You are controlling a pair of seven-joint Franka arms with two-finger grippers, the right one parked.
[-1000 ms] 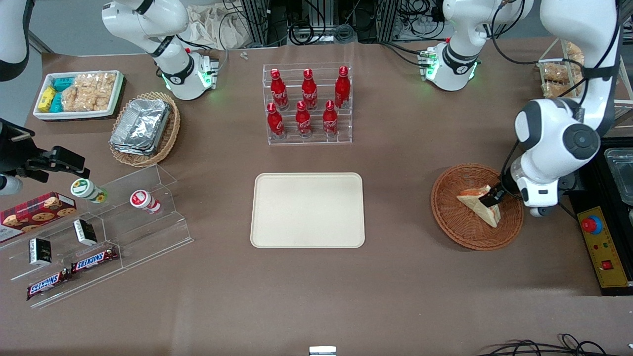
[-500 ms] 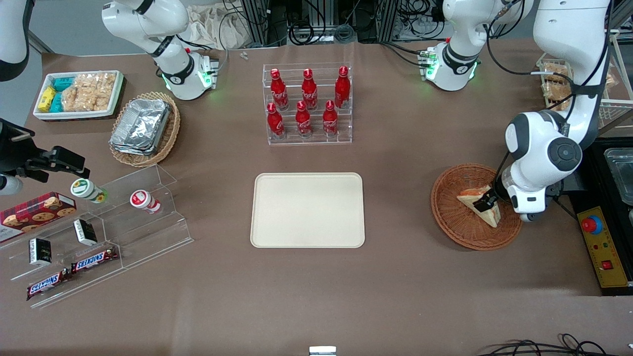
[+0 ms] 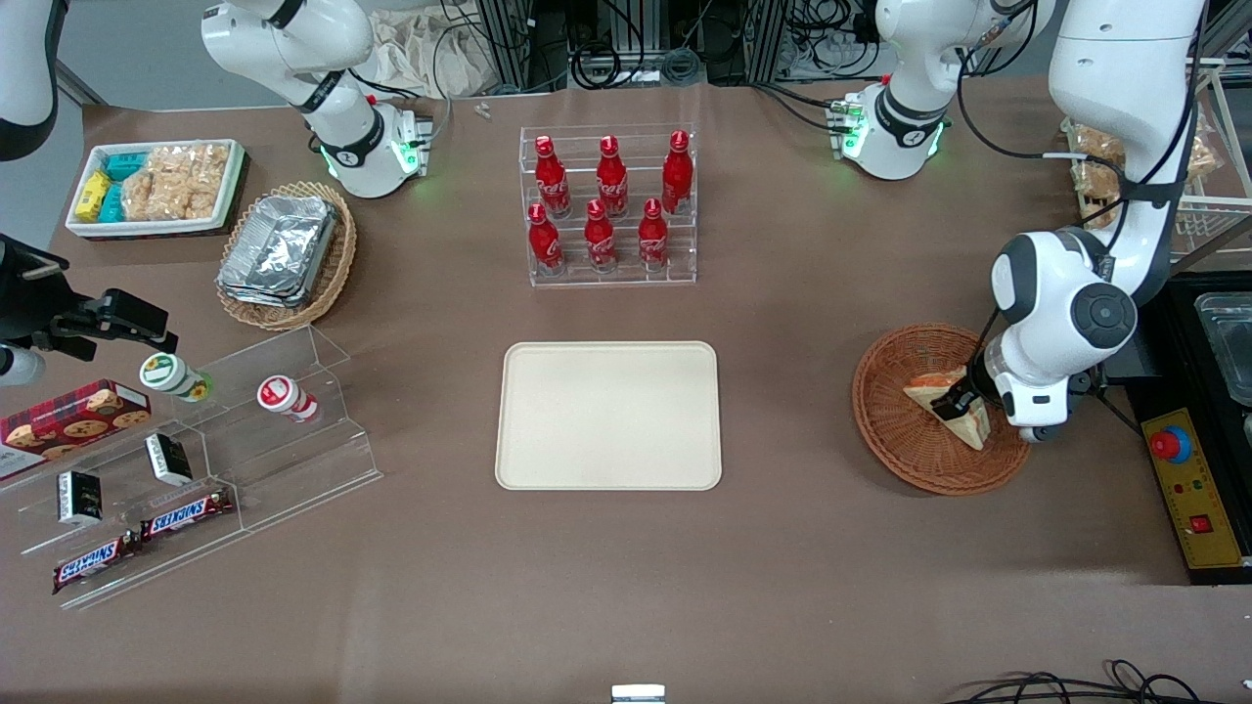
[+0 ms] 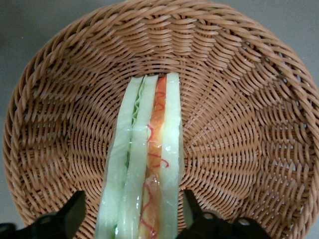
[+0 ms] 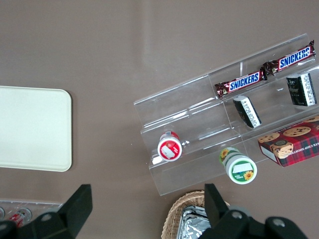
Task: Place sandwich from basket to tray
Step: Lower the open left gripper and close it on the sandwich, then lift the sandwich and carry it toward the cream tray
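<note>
The sandwich [image 3: 926, 395], a white-bread wedge with red-orange and green filling, stands on edge in the round reddish-brown basket [image 3: 895, 435] toward the working arm's end of the table. My left gripper [image 3: 957, 403] is down in the basket, open, with one black finger on each side of the wedge. In the left wrist view the sandwich [image 4: 144, 164] runs between the fingers [image 4: 75, 214] with a small gap on each side, over the basket weave [image 4: 239, 129]; the gripper [image 4: 133, 215] straddles it. The cream tray [image 3: 608, 415] lies bare at mid-table and shows in the right wrist view [image 5: 30, 127].
A clear rack of red bottles [image 3: 608, 205] stands farther from the front camera than the tray. A tan basket of foil containers [image 3: 284, 256], a white snack bin [image 3: 155, 186] and a clear snack shelf [image 3: 196, 460] lie toward the parked arm's end. A yellow control box [image 3: 1188, 484] sits beside the basket.
My left arm's wrist has come down and the gripper has settled lower around the sandwich. The sandwich and basket have not moved.
</note>
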